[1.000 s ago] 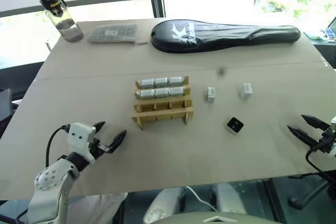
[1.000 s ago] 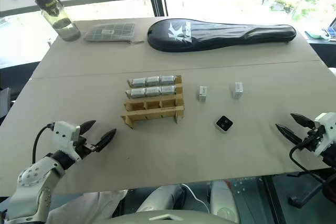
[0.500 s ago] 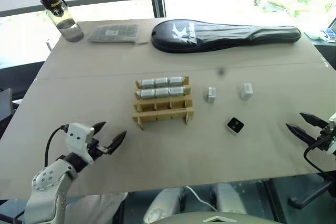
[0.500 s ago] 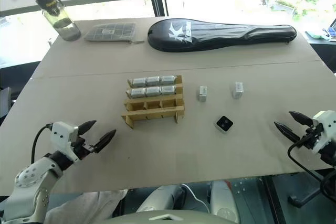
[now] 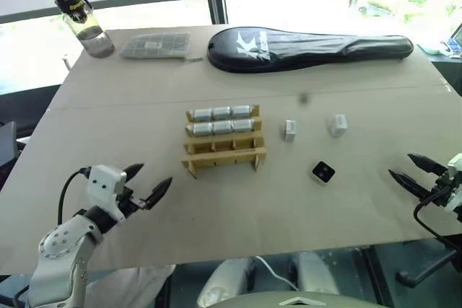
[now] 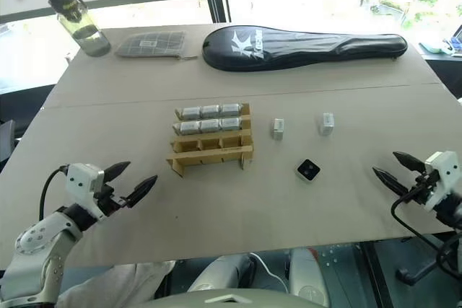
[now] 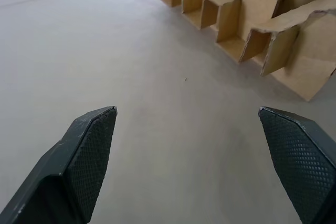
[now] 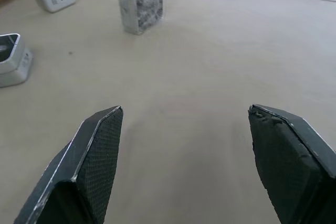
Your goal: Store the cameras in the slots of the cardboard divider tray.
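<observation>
The cardboard divider tray point(image 5: 224, 140) is sitting at the centre of the frame on the tan table point(image 5: 144, 207), its rows running left to right across the picture. Its two upper rows are each holding three silver-grey cameras point(image 5: 222, 120) lying side by side, their long axes following the rows; the lower row of three slots is standing empty, as the left wrist view also shows.

Three loose cameras are lying just right of the tray. One point(image 5: 290, 130) is sitting nearest the tray, another point(image 5: 338, 125) further right; both are standing on end with pale sides showing, and which way their lenses face cannot be told. The third point(image 5: 323, 172) is lying lower in the frame, its black lens face pointing up.

The left gripper point(image 5: 148, 182) is hovering in the lower left of the frame with its fingers spread wide and nothing between them, aiming toward the tray. The right gripper point(image 6: 395, 169) is hovering at the right edge, jaws also parted and empty, aiming toward the loose cameras.

Along the top of the frame, a water bottle point(image 5: 81, 22), a flat gridded pad point(image 5: 154, 45) and a long black racket case point(image 5: 310, 47) are lying.
</observation>
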`<state>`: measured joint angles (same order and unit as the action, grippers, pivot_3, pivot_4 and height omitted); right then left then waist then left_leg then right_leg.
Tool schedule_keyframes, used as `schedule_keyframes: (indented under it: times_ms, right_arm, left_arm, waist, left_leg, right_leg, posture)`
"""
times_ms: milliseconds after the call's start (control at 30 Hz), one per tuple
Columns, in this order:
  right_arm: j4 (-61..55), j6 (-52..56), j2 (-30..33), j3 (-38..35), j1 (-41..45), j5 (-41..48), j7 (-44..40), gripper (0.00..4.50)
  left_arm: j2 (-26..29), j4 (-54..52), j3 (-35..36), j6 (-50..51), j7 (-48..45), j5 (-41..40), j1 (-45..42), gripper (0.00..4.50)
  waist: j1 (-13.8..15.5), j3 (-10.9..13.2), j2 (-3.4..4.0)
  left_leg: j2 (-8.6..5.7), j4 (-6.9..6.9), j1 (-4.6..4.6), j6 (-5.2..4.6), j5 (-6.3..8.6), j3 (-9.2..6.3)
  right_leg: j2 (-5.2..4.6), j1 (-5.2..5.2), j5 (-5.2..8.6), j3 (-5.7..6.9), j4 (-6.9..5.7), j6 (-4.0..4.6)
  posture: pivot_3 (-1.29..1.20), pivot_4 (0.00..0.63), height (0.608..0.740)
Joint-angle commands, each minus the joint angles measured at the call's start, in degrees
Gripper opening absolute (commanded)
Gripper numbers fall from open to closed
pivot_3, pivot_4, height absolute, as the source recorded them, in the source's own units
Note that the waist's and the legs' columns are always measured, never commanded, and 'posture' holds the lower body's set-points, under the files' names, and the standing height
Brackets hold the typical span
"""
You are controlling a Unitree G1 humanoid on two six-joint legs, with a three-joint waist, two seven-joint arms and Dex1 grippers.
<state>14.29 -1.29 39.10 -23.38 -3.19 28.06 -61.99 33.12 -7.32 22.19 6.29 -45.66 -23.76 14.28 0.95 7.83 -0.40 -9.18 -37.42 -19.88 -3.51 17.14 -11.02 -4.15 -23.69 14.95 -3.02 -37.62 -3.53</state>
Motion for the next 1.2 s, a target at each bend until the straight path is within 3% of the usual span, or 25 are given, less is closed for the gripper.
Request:
schedule_keyframes:
  times_ms: [33,333,633,833,1167,1200]
  right_arm:
    - [-8.87,3.88,-1.81,2.14,-1.78,2.31,1.07,3.77]
    - [-27.48,6.57,-9.11,11.67,-5.92,-1.05,9.71,3.77]
    - [-30.83,7.27,-12.98,20.29,-6.99,-7.86,16.35,3.77]
    - [-30.24,8.74,-13.78,21.53,-6.67,-8.79,18.99,3.77]
    - [-29.34,11.35,-14.36,22.15,-6.04,-9.51,21.81,3.77]
    - [-29.28,10.90,-14.54,21.99,-5.82,-9.64,22.13,3.23]
  left_arm:
    - [1.91,-4.11,3.67,-1.76,-7.63,-8.05,-0.09,4.50]
    - [13.80,-9.19,3.31,-0.96,-26.57,-14.91,-3.10,4.50]
    - [21.67,-9.60,-3.00,1.36,-38.09,-14.74,-8.57,4.50]
    - [22.99,-5.95,-4.49,-1.11,-42.70,-12.28,-10.01,4.50]
    - [21.96,-5.48,-3.75,0.47,-42.75,-13.40,-10.42,4.50]
    - [21.93,-5.54,-3.60,0.77,-42.70,-13.66,-10.51,4.50]
  waist:
    - [-0.03,0.00,-0.02]
    - [0.06,0.02,-0.02]
    - [-0.23,0.07,0.03]
    - [-0.16,0.07,0.04]
    - [-0.16,0.07,0.03]
    - [-0.16,0.07,0.03]
  left_leg:
    - [0.01,0.00,-0.01,0.00,0.00,-0.01]
    - [0.01,0.01,-0.01,0.01,0.01,0.02]
    - [0.02,0.07,0.01,0.03,0.01,-0.05]
    - [0.04,0.09,0.03,0.06,0.02,-0.08]
    - [0.03,0.09,0.03,0.06,0.03,-0.09]
    - [0.03,0.09,0.03,0.06,0.03,-0.09]
  right_leg:
    - [0.00,0.00,0.00,0.00,0.00,0.00]
    - [0.02,0.00,0.00,0.08,0.01,0.00]
    - [0.07,-0.03,0.00,0.15,0.10,0.01]
    - [0.11,-0.04,0.01,0.19,0.09,0.01]
    - [0.11,-0.04,0.00,0.19,0.12,0.01]
    - [0.11,-0.04,0.00,0.20,0.12,0.01]
  posture:
    - [0.00,0.150,0.740]
    - [0.00,0.150,0.740]
    - [0.00,0.150,0.740]
    - [0.00,0.150,0.740]
    - [0.00,0.150,0.740]
    - [0.00,0.150,0.740]
